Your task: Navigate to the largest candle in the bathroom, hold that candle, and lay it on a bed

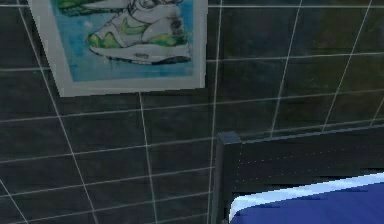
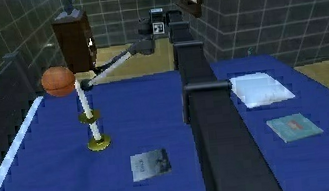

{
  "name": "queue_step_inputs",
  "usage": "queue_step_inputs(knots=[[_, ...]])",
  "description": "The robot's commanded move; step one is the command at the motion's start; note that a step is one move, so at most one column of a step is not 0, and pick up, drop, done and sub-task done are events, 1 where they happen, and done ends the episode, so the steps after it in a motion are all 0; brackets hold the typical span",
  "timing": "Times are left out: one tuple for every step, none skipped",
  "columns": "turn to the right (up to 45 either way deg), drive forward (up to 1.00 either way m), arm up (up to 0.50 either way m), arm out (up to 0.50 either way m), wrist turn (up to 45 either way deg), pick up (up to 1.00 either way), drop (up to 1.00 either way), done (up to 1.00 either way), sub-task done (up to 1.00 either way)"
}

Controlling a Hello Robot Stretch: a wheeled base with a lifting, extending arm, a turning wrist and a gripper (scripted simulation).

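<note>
**Q:** Where is the white candle with gold discs?

**A:** It is at the arm side view's left, over the blue-covered bed [image 2: 59, 164], at the gripper's fingertips.

**Q:** Does the gripper hold it?

**A:** That cannot be told. An orange ball [image 2: 59, 82] and bedding lie behind its thin fingers. A white pillow [image 2: 262, 89] rests toward the right.

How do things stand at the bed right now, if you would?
Gripper out at bed; hold unclear. White candle with gold discs at its fingertips. Orange ball close by.
</note>
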Motion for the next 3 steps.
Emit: queue_step_inputs(knots=[[0.0, 0.00, 0.00, 0.00, 45.0, 0.00, 0.00, 0.00, 0.00], [0.0, 0.00, 0.00, 0.00, 45.0, 0.00, 0.00, 0.00, 0.00], [0.0, 0.00, 0.00, 0.00, 6.0, 0.00, 0.00, 0.00, 0.00]])
